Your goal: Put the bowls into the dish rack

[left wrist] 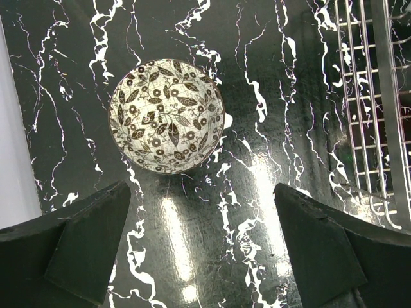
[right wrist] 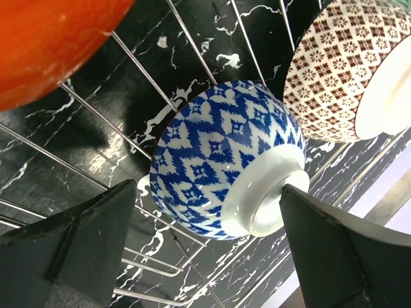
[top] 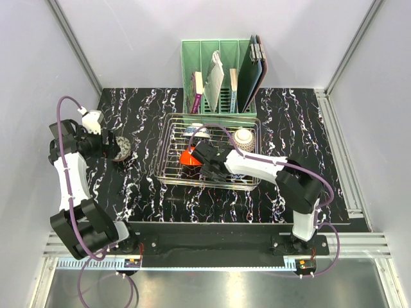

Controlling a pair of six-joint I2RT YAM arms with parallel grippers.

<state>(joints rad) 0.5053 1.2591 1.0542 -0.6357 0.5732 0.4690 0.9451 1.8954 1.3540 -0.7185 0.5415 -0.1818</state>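
Note:
The chrome wire dish rack sits mid-table. In it an orange-red bowl, a blue-and-white zigzag bowl and a cream lattice bowl lie on their sides among the wires. My right gripper is open just behind the blue bowl, one fingertip close beside its white foot, gripping nothing. Left of the rack, a leaf-patterned bowl rests upright on the table. My left gripper hangs open over the table just short of it.
A green slotted organizer with books and a clipboard stands behind the rack. The rack's edge shows at the right of the left wrist view. White walls close the table on the left, right and back.

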